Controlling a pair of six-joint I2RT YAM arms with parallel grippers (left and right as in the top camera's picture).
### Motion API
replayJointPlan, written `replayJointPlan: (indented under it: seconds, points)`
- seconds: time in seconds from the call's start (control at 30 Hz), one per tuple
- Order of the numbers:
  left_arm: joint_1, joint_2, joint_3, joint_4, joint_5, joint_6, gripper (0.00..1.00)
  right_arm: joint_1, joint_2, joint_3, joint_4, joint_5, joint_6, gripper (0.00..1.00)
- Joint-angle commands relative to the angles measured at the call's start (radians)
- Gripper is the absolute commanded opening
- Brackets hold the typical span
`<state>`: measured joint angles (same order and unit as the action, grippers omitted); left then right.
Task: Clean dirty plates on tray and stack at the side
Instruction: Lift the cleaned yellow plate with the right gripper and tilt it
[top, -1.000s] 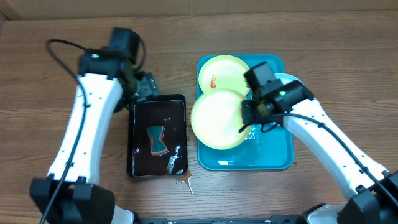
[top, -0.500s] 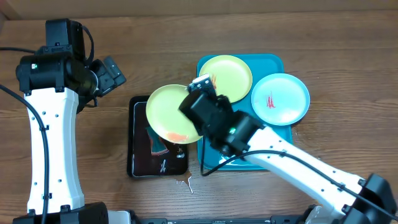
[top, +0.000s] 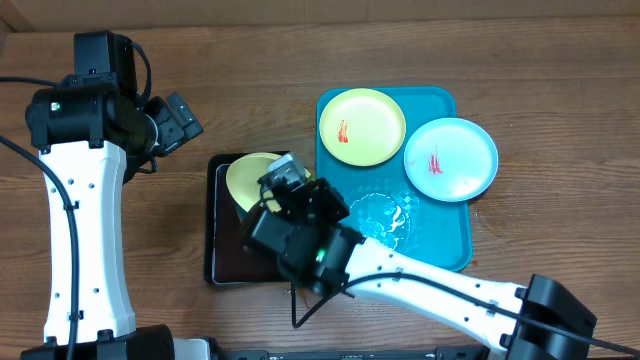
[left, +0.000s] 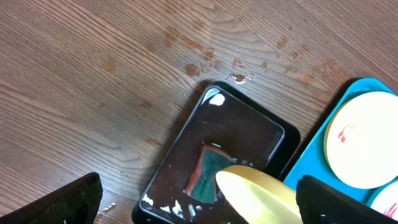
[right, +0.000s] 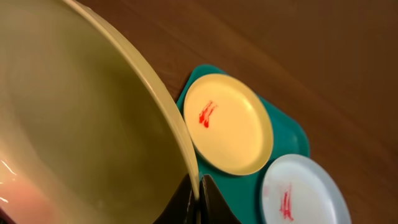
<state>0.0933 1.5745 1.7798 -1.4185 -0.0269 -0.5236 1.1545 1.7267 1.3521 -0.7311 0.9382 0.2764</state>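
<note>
My right gripper (right: 196, 191) is shut on the rim of a pale yellow-green plate (right: 81, 124). It holds that plate (top: 248, 178) tilted over the black tray (top: 222, 170); the plate's edge also shows in the left wrist view (left: 261, 193). A second yellow-green plate (top: 362, 126) with a red smear lies on the turquoise tray (top: 440, 250). A light blue plate (top: 451, 158) with a red smear lies at the tray's right rim. My left gripper (left: 199, 202) is open and empty, high above the wood left of the black tray.
The black tray (left: 236, 124) holds a green and red sponge (left: 208, 169) and some water. Water drops lie on the wood (top: 297, 293) in front of it. A wet patch (top: 385, 218) shines on the turquoise tray.
My right arm has carried the yellow-green plate further left and higher over the black tray. The left arm has held still over the last half second.
</note>
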Motion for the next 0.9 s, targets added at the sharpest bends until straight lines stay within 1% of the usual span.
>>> replayJointPlan:
  seconds: [0.0, 0.17, 0.33, 0.47, 0.53, 0.6, 0.87]
  points:
    - [0.005, -0.010, 0.023, -0.001, -0.008, 0.007, 1.00, 0.041, -0.008, 0.022, 0.008, 0.196, 0.003, 0.04]
    - [0.005, -0.010, 0.023, -0.001, -0.008, 0.007, 1.00, 0.086, -0.008, 0.022, 0.009, 0.263, -0.034, 0.04]
    - [0.005, -0.010, 0.023, 0.001, -0.008, 0.007, 1.00, 0.121, -0.008, 0.022, 0.013, 0.272, -0.049, 0.04]
    - [0.005, -0.010, 0.023, 0.001, -0.008, 0.007, 1.00, 0.148, -0.008, 0.022, 0.026, 0.348, -0.050, 0.04]
    - [0.005, -0.010, 0.023, 0.001, -0.008, 0.007, 1.00, 0.153, -0.008, 0.022, 0.040, 0.370, -0.082, 0.04]
    - [0.005, -0.010, 0.023, 0.001, -0.008, 0.007, 1.00, 0.153, -0.008, 0.022, 0.051, 0.370, -0.111, 0.04]
    - [0.005, -0.010, 0.023, 0.001, -0.008, 0.007, 1.00, 0.153, -0.008, 0.022, 0.050, 0.370, -0.141, 0.04]
